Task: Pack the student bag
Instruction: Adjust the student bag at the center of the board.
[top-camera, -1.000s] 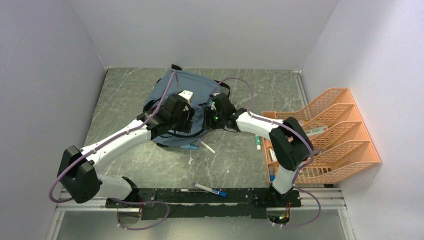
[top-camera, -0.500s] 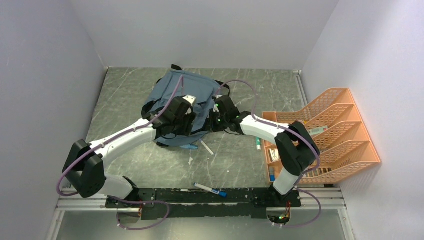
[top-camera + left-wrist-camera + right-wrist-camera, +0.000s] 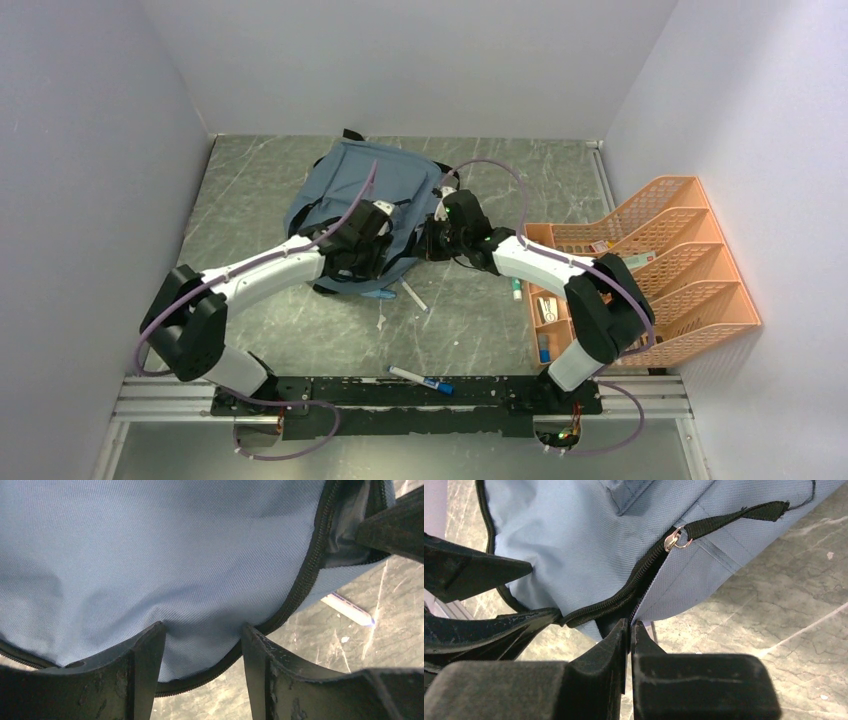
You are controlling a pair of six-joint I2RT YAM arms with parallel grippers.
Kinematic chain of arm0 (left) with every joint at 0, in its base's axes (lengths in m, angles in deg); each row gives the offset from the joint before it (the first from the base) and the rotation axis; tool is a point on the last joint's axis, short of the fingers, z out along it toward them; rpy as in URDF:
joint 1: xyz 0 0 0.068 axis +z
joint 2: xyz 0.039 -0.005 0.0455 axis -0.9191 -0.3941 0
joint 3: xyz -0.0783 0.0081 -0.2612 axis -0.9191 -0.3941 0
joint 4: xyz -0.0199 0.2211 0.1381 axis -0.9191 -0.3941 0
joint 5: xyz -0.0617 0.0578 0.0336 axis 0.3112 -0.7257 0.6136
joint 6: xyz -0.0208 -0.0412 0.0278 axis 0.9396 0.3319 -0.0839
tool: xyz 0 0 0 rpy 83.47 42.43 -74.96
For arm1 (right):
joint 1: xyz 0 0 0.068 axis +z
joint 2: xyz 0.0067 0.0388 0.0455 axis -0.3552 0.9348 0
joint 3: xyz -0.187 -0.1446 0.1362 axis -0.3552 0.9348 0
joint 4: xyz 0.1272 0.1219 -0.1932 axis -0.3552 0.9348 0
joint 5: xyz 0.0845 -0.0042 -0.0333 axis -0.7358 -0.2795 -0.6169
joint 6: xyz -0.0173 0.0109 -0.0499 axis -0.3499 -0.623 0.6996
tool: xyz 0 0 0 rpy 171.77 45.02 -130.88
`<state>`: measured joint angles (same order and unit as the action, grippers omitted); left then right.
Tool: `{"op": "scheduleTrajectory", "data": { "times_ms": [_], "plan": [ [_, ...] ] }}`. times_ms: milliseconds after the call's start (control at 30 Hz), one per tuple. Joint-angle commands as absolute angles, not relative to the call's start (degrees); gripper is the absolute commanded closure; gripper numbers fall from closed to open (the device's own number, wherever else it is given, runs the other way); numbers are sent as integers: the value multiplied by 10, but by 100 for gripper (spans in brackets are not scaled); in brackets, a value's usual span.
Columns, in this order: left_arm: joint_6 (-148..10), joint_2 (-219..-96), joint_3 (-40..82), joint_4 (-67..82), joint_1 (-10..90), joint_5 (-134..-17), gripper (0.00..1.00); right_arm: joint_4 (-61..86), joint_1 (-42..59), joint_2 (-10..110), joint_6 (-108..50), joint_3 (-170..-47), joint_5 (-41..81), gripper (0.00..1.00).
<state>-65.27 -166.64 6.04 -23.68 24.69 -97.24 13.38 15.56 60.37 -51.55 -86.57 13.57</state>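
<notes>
Bag: We see the soft grey-blue fabric student bag (image 3: 400,180) lying toward the back of the grey marbled surface (image 3: 250,190), with both arms reaching onto its near edge.
Left tool: Our left tool (image 3: 202,647) stands spread, and a bulge of the bag's fabric with its black zipper edge sits between the two fingers.
Right tool: Our right tool (image 3: 629,630) is pressed together, pinching the bag's black zipper edge below a silver zipper ring (image 3: 672,541).
Beside the bag: A white pen (image 3: 347,609) lies on the surface just by the bag's near edge.
Right side: An orange plastic mesh tray rack (image 3: 700,300) holds small items, well apart from the bag.
Near edge: A white marker with a blue cap (image 3: 420,380) lies by the arms' bases.
</notes>
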Motion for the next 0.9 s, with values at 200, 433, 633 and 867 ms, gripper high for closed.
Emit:
{"op": "scheduleTrajectory", "data": {
  "times_ms": [200,433,633,867],
  "plan": [
    [-613,-1597,108,-257,245,-1040,36,161,159,579,-486,-873,161,61],
    [-564,-1507,77,-271,249,-1118,28,162,167,561,-421,-890,141,57],
    [-550,-1486,52,-283,256,-1120,27,167,183,546,-248,-909,111,53],
    [-432,-1485,41,-394,264,-1138,21,237,182,569,-131,-973,88,44]
  ]
}}
